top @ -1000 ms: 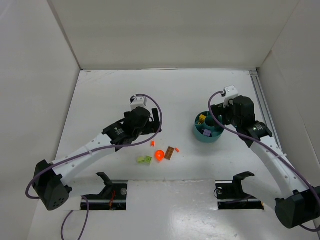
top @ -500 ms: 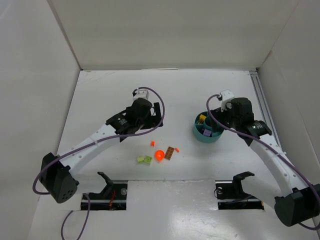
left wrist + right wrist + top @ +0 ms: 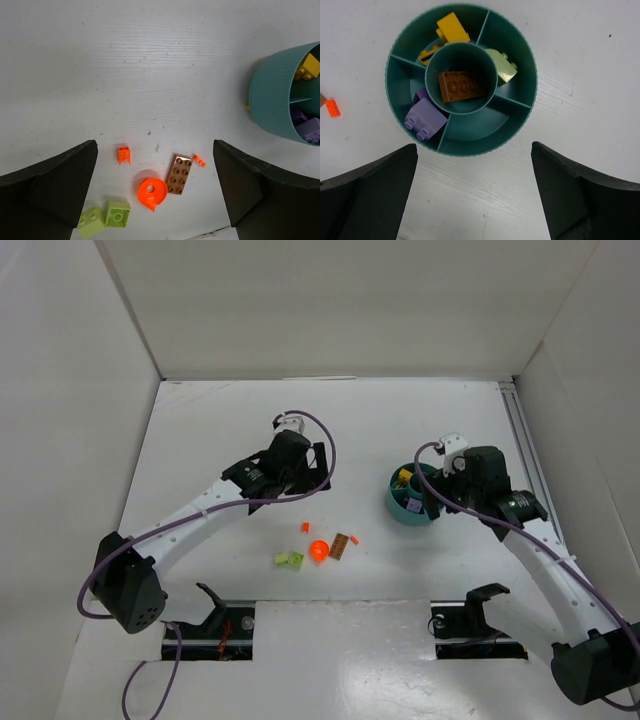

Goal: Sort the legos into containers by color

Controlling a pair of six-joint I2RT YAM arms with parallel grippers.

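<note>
Loose legos lie on the white table: a small orange brick (image 3: 123,155), a round orange piece (image 3: 152,194), a brown plate (image 3: 179,174), a tiny orange bit (image 3: 199,160) and two lime green bricks (image 3: 117,214). My left gripper (image 3: 153,146) hangs open above them (image 3: 318,472), holding nothing. The teal divided bowl (image 3: 475,127) holds a brown brick (image 3: 460,86) in its central cup, yellow bricks (image 3: 452,27), a lime green one (image 3: 501,65) and two purple ones (image 3: 425,119) in separate compartments. My right gripper (image 3: 474,147) is open over the bowl's near rim (image 3: 435,495).
The bowl (image 3: 413,502) stands to the right of the loose pile (image 3: 319,550). White walls close in the table at the back and both sides. A metal rail (image 3: 520,430) runs along the right edge. One compartment at the bowl's near side has nothing in it.
My left gripper has moved away from the bases and slightly right. My right gripper has drawn back a little toward the near edge. Both stay open; no brick has moved.
</note>
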